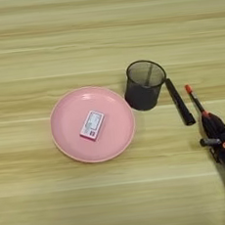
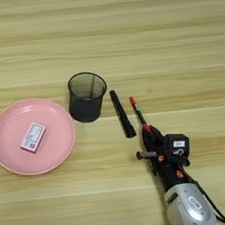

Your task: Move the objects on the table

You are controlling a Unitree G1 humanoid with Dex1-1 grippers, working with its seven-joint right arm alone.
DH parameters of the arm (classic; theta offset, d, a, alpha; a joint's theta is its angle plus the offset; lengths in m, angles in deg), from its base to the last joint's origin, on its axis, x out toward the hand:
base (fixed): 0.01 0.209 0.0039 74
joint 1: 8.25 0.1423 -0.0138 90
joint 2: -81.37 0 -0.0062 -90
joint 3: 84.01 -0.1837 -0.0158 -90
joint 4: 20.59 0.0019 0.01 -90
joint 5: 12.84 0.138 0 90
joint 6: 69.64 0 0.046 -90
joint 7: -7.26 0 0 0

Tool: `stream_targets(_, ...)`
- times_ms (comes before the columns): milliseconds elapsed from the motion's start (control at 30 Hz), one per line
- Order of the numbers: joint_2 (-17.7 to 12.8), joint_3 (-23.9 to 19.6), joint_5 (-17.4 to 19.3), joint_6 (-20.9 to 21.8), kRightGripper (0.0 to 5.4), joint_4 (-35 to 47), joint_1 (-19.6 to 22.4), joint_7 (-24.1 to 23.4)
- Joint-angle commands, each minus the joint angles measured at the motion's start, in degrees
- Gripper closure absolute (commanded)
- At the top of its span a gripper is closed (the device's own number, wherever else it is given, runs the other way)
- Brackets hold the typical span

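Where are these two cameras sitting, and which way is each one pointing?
Left eye view: on the robot's head, looking down on the table; the right gripper and a bit of forearm show at the right edge.
Right eye view: beside it on the head, also looking down; more of the silver forearm shows.
Shared: pink plate with a card, mesh cup, black marker, and the red pen at the gripper.

Right arm: a silver forearm (image 2: 189, 208) with a small label is shown, joined to a black gripper (image 2: 147, 132) bearing orange-red accents and a white sticker.
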Motion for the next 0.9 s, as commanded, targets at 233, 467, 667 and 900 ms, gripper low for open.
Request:
stream_targets(233, -0.88, 0.42, -0.40, 0.00, 3.84, 0.73, 0.67, -0.01)
stream_targets(467, -0.75, 0.53, -0.18, 0.03, 3.12, 1.85, 0.51, -0.02)
stream_targets(667, -0.97, 0.48, -0.06, 0.60, 2.53, 3.80, 0.72, -0.08)
stream_targets(900, -0.89, 1.76, -0.43, 1.47, 1.87, 5.92, 0.87, 0.54)
